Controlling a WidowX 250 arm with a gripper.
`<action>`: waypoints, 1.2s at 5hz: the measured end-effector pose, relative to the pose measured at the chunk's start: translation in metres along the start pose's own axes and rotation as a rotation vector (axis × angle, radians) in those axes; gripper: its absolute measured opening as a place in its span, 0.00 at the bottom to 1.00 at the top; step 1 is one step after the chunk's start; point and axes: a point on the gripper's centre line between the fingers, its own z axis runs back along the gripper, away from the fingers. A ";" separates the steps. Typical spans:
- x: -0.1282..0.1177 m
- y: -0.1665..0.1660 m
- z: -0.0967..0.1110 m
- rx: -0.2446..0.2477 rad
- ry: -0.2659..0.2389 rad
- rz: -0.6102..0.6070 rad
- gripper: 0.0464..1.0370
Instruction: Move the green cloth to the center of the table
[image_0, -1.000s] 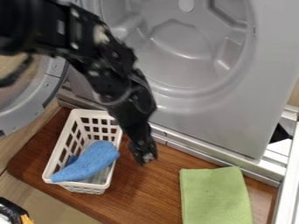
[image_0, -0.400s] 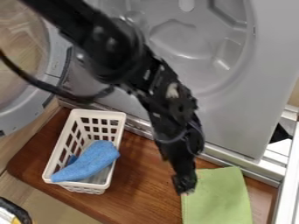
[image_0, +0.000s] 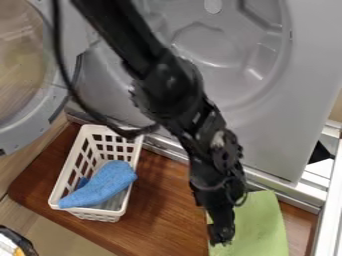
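Green cloth: the green cloth (image_0: 260, 220) lies flat on the counter (image_0: 163, 200), with its left border behind the hand (image_0: 221, 238) in the view and most of its spread to the hand's right; slivers of green also show at the hand's left and just below its tip.
Hand: it points down at the left part of the green cloth; I cannot tell whether it is spread, pressed together or pinching, nor whether it touches the fabric.
Arm: the black arm (image_0: 174, 82) slants from the top edge down to the hand, a dark cable (image_0: 63, 75) looping at its left.
Basket: the white basket (image_0: 100, 215) stands on the counter, well apart to the hand's left and a bit higher in the view.
Blue cloth: the blue cloth (image_0: 103, 185) rests in the basket, draped over its near rim, also left of the hand.
Grey panel: the large grey panel (image_0: 274, 140) rises above the hand in the view, behind the arm.
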 end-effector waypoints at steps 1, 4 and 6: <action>0.001 -0.001 -0.016 -0.012 0.019 -0.002 0.96; 0.024 0.010 -0.047 0.004 0.034 -0.052 0.96; 0.004 0.011 -0.041 0.050 0.081 -0.104 0.96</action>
